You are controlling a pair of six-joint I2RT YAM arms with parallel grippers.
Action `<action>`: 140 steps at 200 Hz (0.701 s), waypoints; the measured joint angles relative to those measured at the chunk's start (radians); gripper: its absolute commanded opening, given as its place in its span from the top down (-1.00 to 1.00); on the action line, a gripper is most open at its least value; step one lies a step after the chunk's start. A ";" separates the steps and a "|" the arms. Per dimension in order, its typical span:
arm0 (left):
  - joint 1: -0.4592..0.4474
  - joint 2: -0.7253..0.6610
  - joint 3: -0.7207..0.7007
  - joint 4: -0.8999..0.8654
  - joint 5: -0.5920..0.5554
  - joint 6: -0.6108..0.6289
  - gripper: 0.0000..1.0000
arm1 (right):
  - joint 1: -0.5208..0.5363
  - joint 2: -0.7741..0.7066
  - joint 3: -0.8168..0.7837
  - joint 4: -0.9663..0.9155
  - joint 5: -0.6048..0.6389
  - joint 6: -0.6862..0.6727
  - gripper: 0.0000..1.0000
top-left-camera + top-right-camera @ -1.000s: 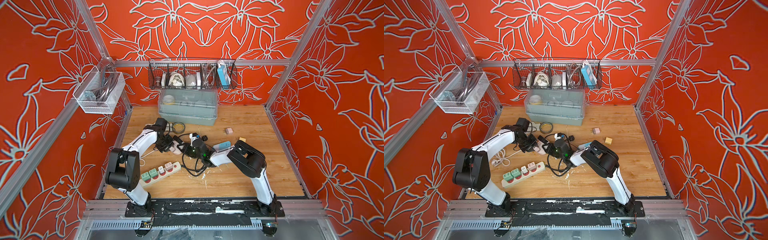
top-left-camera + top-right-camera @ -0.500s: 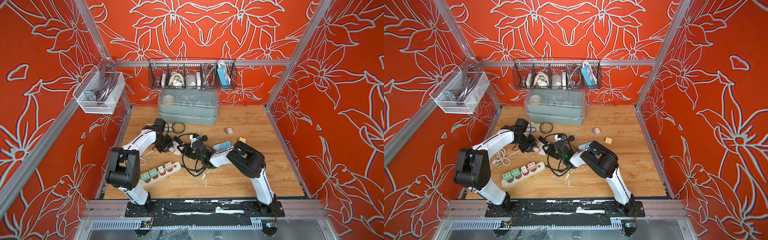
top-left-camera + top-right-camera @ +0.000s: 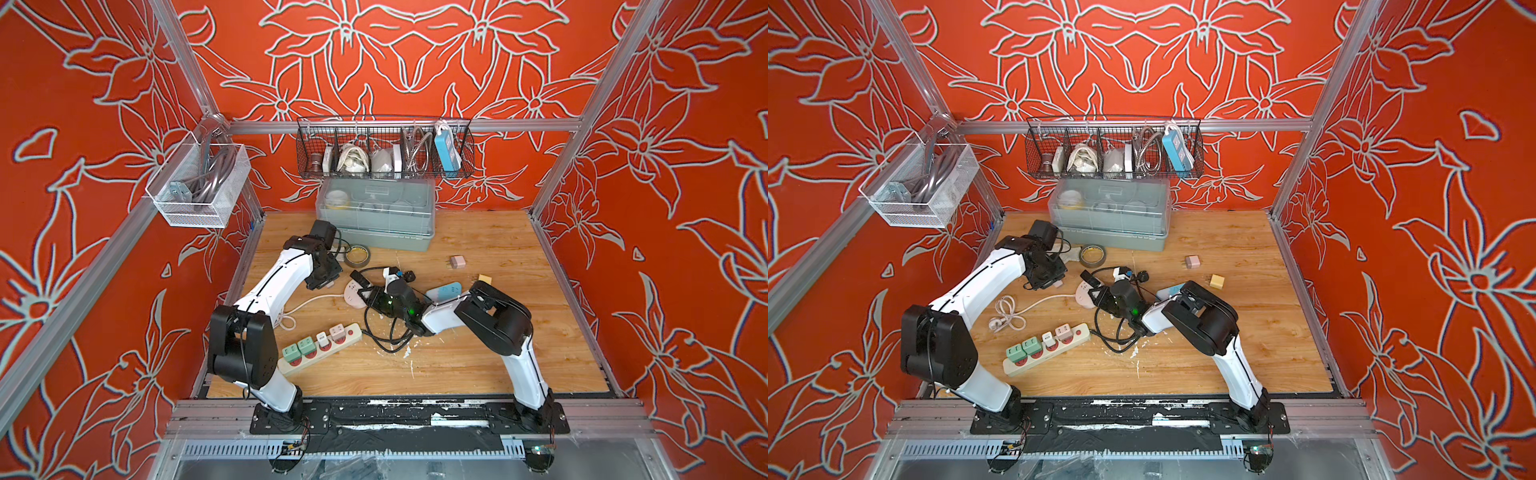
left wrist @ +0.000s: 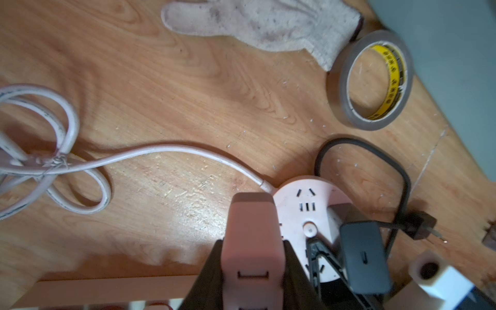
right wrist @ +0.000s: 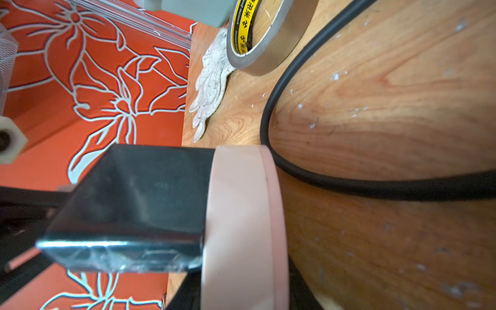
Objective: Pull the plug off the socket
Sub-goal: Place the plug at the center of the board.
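Left wrist: black cable (image 4: 349, 140) and tape roll (image 4: 342, 91) near round socket (image 4: 303, 198).

The walls (image 3: 415, 62) are orange-red with large flowers outlined in pale grey, and the table (image 3: 478, 353) is light wood with a visible grain. In the left wrist view the round socket (image 4: 308, 204) is pale pink, the adapter (image 4: 365, 257) on it black, the pink plug (image 4: 252, 241) a deeper shade. The glove (image 4: 263, 24) is off-white with dark specks, and the tape roll (image 4: 343, 91) grey-brown with a yellow, black-printed core. In a top view the power strip (image 3: 332, 348) is cream with red sockets and 2 green plugs (image 3: 307, 345).
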State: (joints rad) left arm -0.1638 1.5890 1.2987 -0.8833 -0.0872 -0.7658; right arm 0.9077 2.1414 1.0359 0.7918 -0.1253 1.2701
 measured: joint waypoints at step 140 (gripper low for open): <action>0.274 -0.119 -0.396 0.739 0.473 -0.075 0.90 | 0.000 -0.020 -0.008 -0.016 -0.008 -0.030 0.66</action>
State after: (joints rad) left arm 0.1104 1.4700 0.9031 -0.1440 0.3862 -0.8410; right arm 0.9077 2.1216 1.0283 0.7761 -0.1333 1.2400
